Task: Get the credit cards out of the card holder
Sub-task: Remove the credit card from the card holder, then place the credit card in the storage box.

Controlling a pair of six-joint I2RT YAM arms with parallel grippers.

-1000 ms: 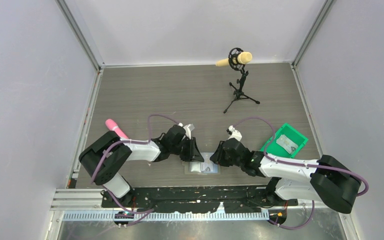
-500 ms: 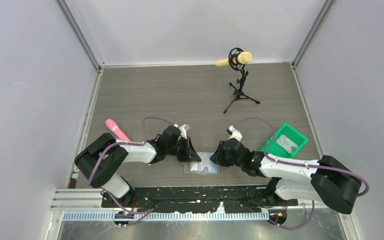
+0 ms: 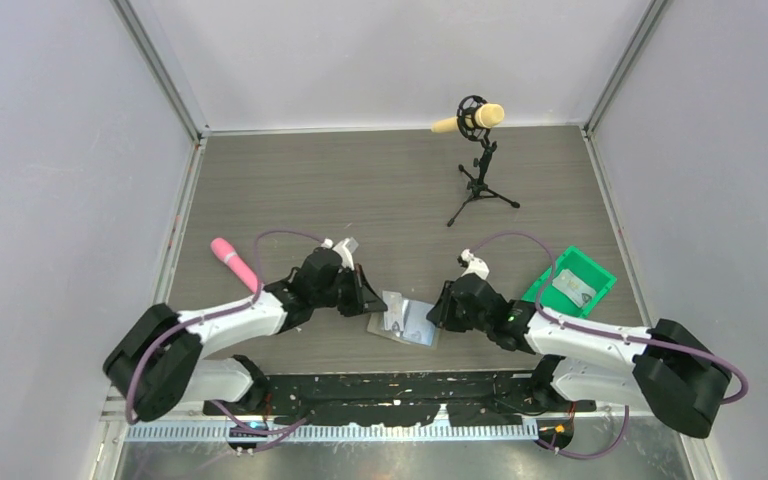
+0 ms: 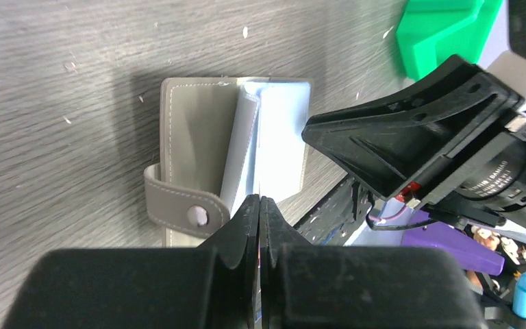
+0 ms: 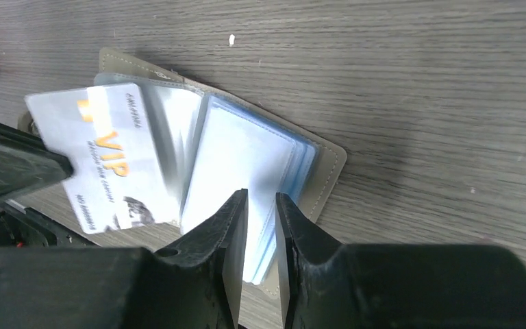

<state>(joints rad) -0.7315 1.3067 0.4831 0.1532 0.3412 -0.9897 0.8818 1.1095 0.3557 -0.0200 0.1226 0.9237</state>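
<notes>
The card holder (image 3: 412, 322) lies open near the table's front edge, grey-olive outside (image 4: 195, 140) with clear blue pockets (image 5: 243, 151). My left gripper (image 3: 371, 302) is shut on one of the credit cards (image 5: 103, 164), a pale card printed VIP that is fully out of its pocket, above the holder's left side. In the left wrist view this card runs edge-on into the closed left gripper (image 4: 259, 200). My right gripper (image 5: 261, 200) is slightly open over the stack of pockets at the holder's right side. Another pale card (image 3: 572, 287) lies in the green bin (image 3: 592, 270).
A pink object (image 3: 233, 259) lies at the left of the table. A microphone on a small tripod (image 3: 479, 160) stands at the back. The green bin sits behind my right arm. Grey walls close in the table on three sides.
My left gripper has shut on a card and pulled back to the left, drawing it out of the holder. The holder has turned slightly. The right gripper stays slightly open.
</notes>
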